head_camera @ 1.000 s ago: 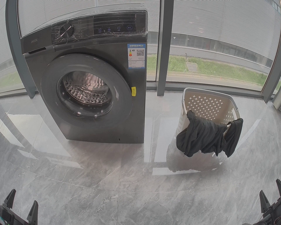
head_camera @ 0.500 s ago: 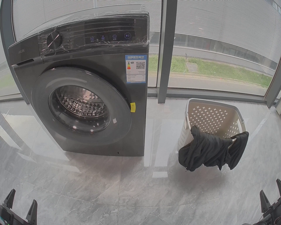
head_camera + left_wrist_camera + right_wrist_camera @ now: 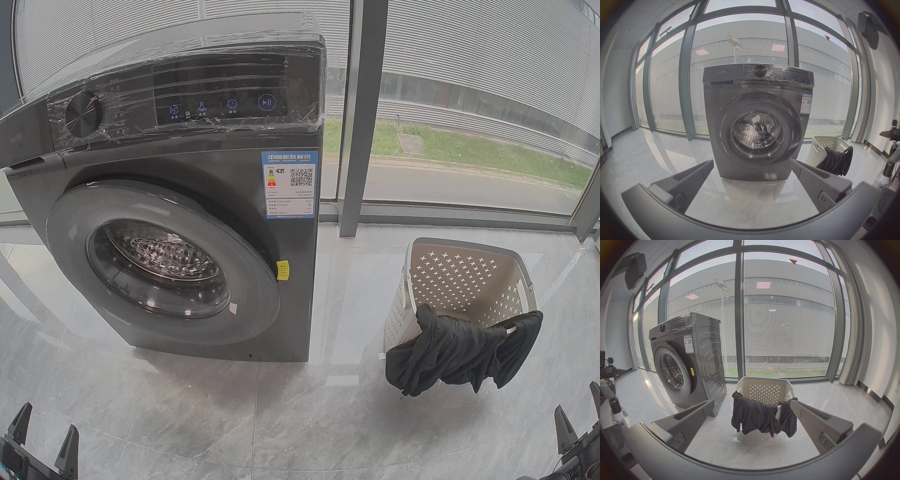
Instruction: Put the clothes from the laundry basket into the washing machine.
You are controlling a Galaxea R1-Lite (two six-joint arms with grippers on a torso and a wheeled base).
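A dark grey washing machine (image 3: 181, 206) stands on the floor at the left, its round door (image 3: 159, 269) closed, the steel drum visible through the glass. To its right sits a white laundry basket (image 3: 465, 281) with a black garment (image 3: 456, 350) draped over its near rim. The machine (image 3: 757, 122) and the basket (image 3: 826, 147) also appear in the left wrist view; the basket (image 3: 765, 390) and garment (image 3: 759, 416) face the right wrist camera. My left gripper (image 3: 42, 437) is open low at the left, my right gripper (image 3: 578, 415) open low at the right, both far from the basket.
Glossy grey marble floor (image 3: 300, 412) stretches between me and the machine. A tall window wall with a dark pillar (image 3: 359, 119) runs behind the machine and basket. A stand with equipment (image 3: 892, 150) is off to one side.
The whole head view has shifted: machine and basket appear larger and lower, so the camera has come closer. Both grippers keep their places in the picture.
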